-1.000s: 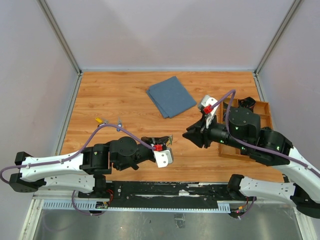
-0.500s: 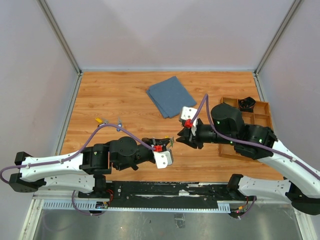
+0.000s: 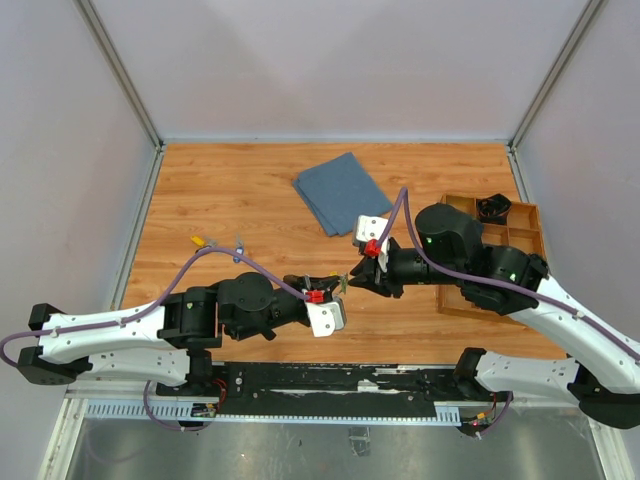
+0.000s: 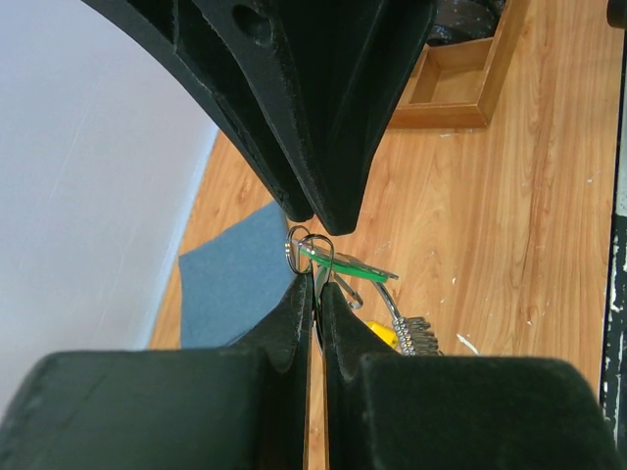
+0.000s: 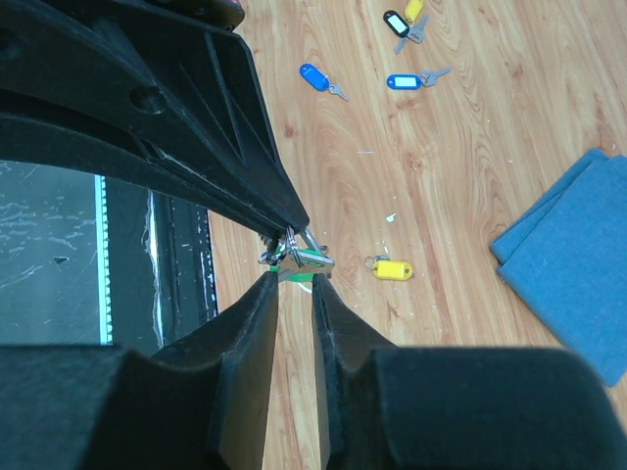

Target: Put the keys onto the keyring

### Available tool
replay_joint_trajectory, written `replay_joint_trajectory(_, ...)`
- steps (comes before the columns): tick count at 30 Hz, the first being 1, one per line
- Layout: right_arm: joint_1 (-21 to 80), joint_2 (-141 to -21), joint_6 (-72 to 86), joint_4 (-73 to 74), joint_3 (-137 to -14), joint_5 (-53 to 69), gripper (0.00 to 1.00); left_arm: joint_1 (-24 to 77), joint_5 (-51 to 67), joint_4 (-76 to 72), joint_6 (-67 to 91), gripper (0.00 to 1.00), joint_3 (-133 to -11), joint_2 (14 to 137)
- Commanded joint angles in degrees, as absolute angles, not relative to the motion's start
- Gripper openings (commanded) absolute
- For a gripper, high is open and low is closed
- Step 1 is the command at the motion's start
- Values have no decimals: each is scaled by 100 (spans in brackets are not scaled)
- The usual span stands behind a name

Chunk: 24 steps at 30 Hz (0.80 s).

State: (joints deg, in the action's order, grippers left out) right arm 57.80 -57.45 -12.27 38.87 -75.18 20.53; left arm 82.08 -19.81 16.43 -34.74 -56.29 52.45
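Since the earlier frame the right arm has shifted slightly left over the middle of the surface, and the right end effector now stands tip to tip with the left end effector, which has kept its place; the left end effector is clenched, its two fingers pressed together on the keyring, whose thin wire loop stands just clear of the fingertips; a green-tagged key lies against the loop and juts out to one side; whether it is already threaded on the wire cannot be told; the right end effector has its jaws drawn in to a narrow gap, with the keyring and the green-tagged key at the mouth of that gap; whether those jaws bear on the tag or the wire cannot be told; the whole cluster is held above the surface, not resting on it; a yellow-tagged key lies on the surface just below; two blue-tagged keys, a dark-tagged key and another yellow tag lie together, well apart, toward the left side; a folded blue cloth lies at the far centre; a black object sits in the far compartment of the wooden tray.
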Motion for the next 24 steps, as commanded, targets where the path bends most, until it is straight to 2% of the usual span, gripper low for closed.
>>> replay_joint_trajectory(1, 5704, -5748, -1344, 3799, -7584, 2188, 21, 8183, -1951, 1485, -3562, 1, -5867, 5237)
replay_joint_trajectory(12, 5678, -5779, -1388, 3773, -7599, 1783, 18, 8183, -1959, 1518, -3554, 0, -5882, 5238)
replay_joint_trajectory(24, 5678, -5781, -1375, 3593, -7588, 1723, 20, 8183, -1978, 1525, -3577, 0, -5882, 5258)
